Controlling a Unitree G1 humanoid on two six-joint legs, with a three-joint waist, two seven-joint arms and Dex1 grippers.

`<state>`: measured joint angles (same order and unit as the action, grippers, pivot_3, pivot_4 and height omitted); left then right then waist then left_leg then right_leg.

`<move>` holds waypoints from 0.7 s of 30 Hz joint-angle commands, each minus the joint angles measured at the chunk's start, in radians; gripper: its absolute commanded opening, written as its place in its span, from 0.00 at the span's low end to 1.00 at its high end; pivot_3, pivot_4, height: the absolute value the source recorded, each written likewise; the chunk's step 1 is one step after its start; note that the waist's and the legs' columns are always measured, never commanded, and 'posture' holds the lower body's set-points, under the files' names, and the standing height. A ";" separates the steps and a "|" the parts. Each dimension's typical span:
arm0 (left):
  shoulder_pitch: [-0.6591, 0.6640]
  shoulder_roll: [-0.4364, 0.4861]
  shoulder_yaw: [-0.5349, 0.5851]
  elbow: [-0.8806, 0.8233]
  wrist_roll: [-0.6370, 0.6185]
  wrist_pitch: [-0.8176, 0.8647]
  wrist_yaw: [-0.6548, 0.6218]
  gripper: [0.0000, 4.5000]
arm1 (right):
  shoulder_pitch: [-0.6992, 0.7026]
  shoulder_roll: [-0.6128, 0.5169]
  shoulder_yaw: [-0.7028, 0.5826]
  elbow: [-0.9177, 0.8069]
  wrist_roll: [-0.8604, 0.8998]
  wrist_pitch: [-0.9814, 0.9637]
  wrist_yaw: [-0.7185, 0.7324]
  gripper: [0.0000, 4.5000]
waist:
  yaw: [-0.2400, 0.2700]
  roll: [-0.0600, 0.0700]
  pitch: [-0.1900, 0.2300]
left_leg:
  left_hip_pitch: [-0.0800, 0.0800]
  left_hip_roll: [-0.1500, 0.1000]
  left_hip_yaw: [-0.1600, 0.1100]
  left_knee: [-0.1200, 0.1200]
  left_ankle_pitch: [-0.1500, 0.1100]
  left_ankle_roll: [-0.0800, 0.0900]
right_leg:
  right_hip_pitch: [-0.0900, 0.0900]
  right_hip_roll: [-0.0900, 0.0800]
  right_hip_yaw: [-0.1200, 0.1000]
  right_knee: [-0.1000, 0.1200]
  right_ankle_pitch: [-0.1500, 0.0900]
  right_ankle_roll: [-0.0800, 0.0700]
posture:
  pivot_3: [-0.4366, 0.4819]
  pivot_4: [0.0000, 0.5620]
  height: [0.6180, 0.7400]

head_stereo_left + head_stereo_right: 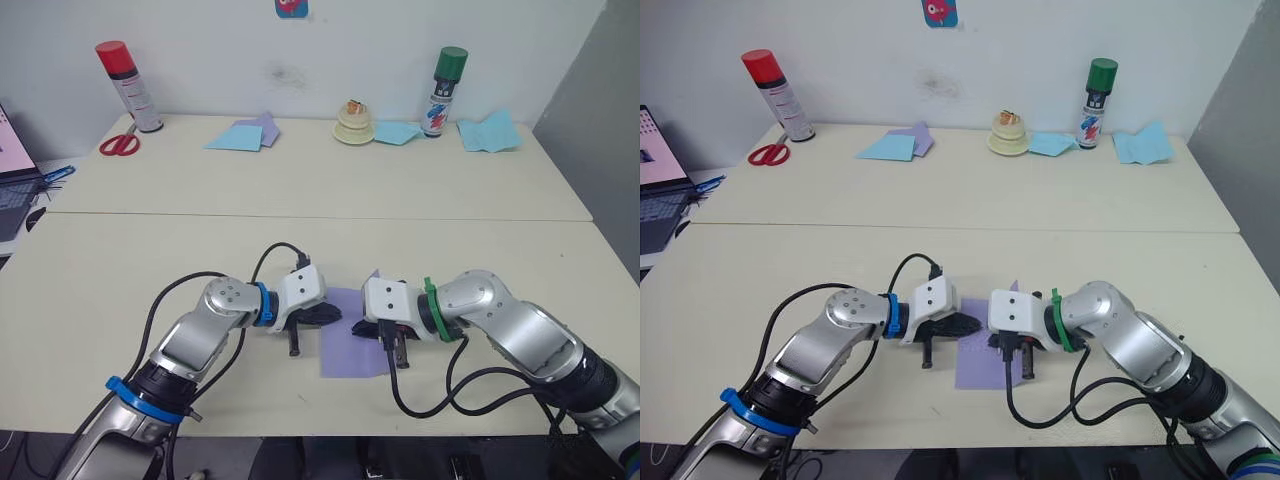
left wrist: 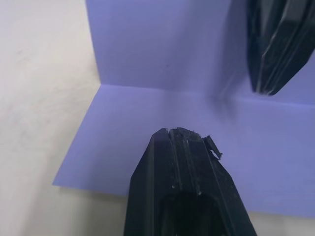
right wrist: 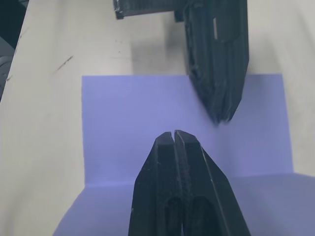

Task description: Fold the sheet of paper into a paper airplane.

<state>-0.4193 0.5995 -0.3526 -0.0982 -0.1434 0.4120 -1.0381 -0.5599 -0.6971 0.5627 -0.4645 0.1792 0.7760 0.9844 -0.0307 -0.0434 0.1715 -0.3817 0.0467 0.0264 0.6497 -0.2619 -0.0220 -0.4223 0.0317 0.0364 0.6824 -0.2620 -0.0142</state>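
Lavender sheet of paper [image 1: 975,365] lay creased on the near table [image 1: 790,270]. Left gripper [image 1: 962,325] and right gripper [image 1: 998,338] faced each other over it, tips near. Red scissors [image 1: 770,153] lay beside the red-capped spray can [image 1: 775,94].

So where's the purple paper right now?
The sheet of paper lies on the near table, between the left gripper and right gripper.

The thin lavender-purple sheet of paper [image 1: 348,348] lies on the near table, creased, one flap raised along its right side.
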 commanded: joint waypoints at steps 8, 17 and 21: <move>0.010 -0.029 -0.019 0.046 0.042 -0.077 -0.007 0.00 | 0.111 -0.008 -0.096 0.029 -0.007 0.017 -0.059 0.01 | 0.000 0.000 0.000 | 0.000 0.000 0.000 0.000 0.000 0.000 | 0.000 0.000 0.000 0.000 0.000 0.000 | 0.48 0.27 0.88; 0.024 -0.026 -0.013 0.071 0.053 -0.110 -0.010 0.00 | 0.234 -0.011 -0.098 0.151 -0.067 -0.087 -0.122 0.01 | 0.000 0.000 -0.002 | 0.002 0.000 0.001 0.000 0.000 0.000 | 0.002 0.000 0.001 0.000 0.001 0.001 | 0.48 0.27 0.88; 0.025 -0.029 -0.006 0.078 0.051 -0.117 -0.007 0.00 | 0.253 -0.007 -0.098 0.178 -0.087 -0.154 -0.129 0.01 | 0.000 0.000 -0.003 | 0.003 -0.001 0.001 0.001 0.000 0.000 | 0.003 0.000 0.001 0.000 0.003 0.004 | 0.48 0.27 0.88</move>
<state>-0.3983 0.5716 -0.3664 -0.0244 -0.0955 0.3017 -1.0410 -0.3315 -0.6896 0.4537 -0.3481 0.1397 0.6299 0.8721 -0.0308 -0.0436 0.1689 -0.3786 0.0461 0.0276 0.6517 -0.2618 -0.0219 -0.4192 0.0317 0.0379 0.6825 -0.2588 -0.0098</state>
